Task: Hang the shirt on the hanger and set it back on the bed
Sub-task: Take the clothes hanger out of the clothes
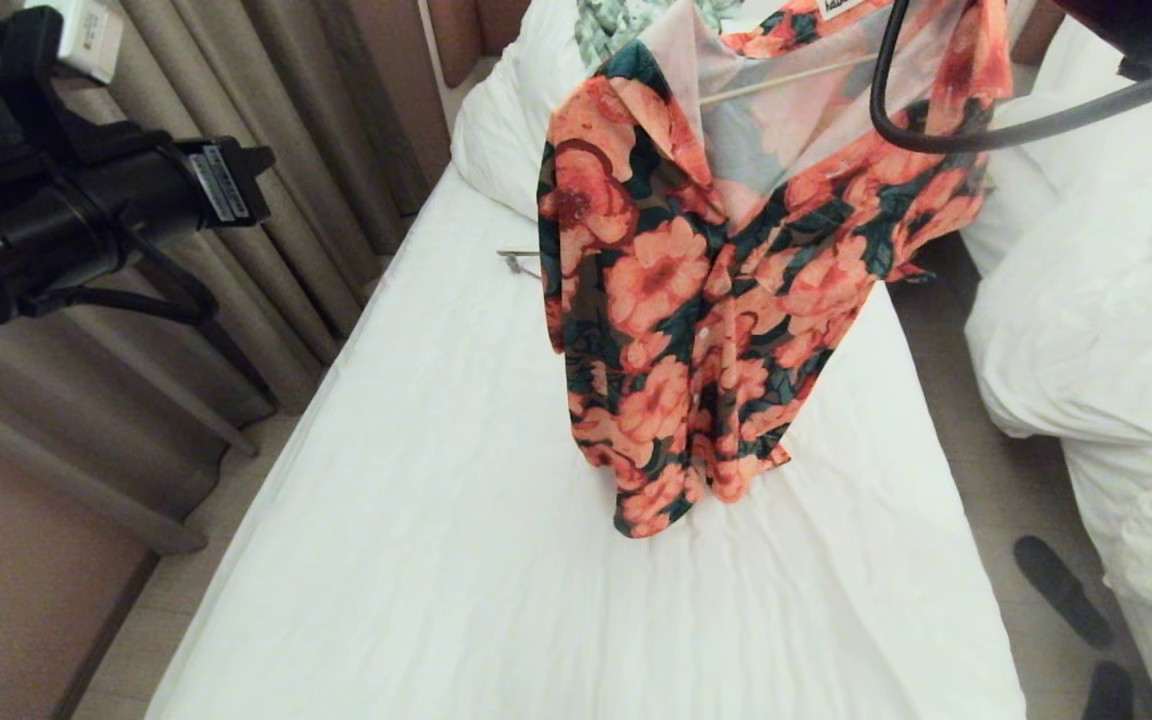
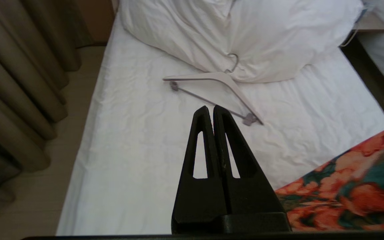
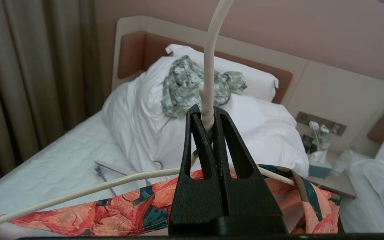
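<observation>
The coral-flowered shirt [image 1: 696, 290] hangs on the thin cream hanger [image 1: 786, 80], held up above the white-sheeted bed [image 1: 436, 520]; its hem just reaches the sheet. My right gripper [image 3: 207, 110] is shut on the hanger's neck [image 3: 208, 100], just under the hook. The hanger's wire [image 3: 78, 191] runs through the shirt's shoulders [image 3: 128, 206]. My left gripper [image 2: 211, 108] is shut and holds nothing. It hovers over the bed's left side, apart from the shirt [image 2: 345, 193]. The left arm [image 1: 86, 210] shows at the left edge of the head view.
A thicker grey-white flat hanger [image 2: 218, 78] lies on the sheet near the pillows [image 2: 245, 33]. A pale green leafy garment [image 3: 192, 86] sits on the pillows. Curtains [image 1: 266, 150] stand left of the bed; a duvet-heaped bed [image 1: 1106, 300] and dark shoes [image 1: 1061, 590] are on the right.
</observation>
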